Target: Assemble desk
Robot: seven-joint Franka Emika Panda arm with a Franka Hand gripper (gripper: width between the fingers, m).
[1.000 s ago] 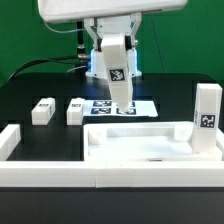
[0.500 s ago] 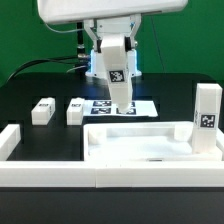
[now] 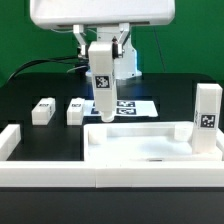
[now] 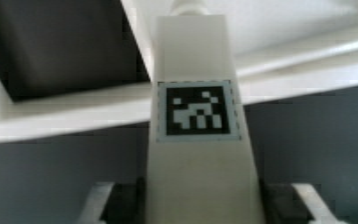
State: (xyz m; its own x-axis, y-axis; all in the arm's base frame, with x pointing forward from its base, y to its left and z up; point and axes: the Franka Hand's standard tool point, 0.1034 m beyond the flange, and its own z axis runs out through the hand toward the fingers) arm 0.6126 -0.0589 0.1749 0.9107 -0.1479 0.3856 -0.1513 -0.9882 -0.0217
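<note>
My gripper [image 3: 104, 56] is shut on a white square leg post [image 3: 103, 88] with a black-white tag. The post hangs upright in the air over the far left part of the desk panel [image 3: 150, 150], its lower end just above the panel's far rim. In the wrist view the post [image 4: 197, 110] fills the middle, with a finger [image 4: 115, 200] on either side of it. The panel's white rim [image 4: 51, 115] lies below. A second leg post [image 3: 207, 115] stands upright at the panel's end on the exterior view's right.
Two more leg posts [image 3: 43, 110] [image 3: 75, 110] lie on the black table at the exterior view's left. The marker board [image 3: 138, 105] lies behind the panel. A long low white rail [image 3: 50, 172] runs along the front.
The arm has carried the held post toward the exterior view's left, and a little nearer the panel's left end. The grip is unchanged.
</note>
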